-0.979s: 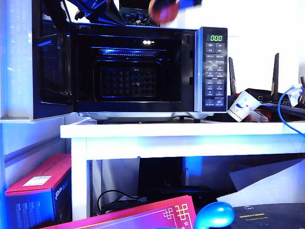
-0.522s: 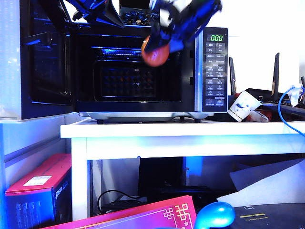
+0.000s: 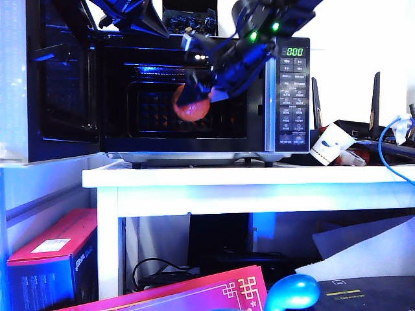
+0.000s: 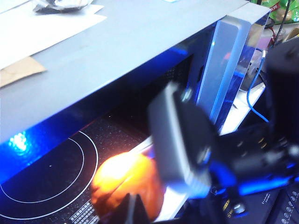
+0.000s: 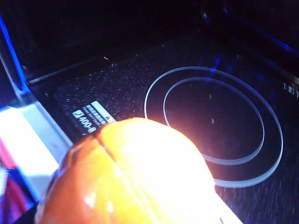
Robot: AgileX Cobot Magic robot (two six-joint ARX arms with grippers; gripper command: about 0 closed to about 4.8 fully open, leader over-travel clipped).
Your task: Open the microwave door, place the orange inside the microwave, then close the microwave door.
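We saw the right gripper [image 3: 194,97] pinching the glossy round orange [image 3: 191,105] at the mouth of the open microwave [image 3: 285,91]; the left gripper [image 3: 133,13] was cropped, jaws unreadable.

There is one orange [image 3: 190,109] in the right claw [image 3: 194,97]. One microwave [image 3: 194,91] sits behind it, and one paper cup [image 3: 329,144] beside.
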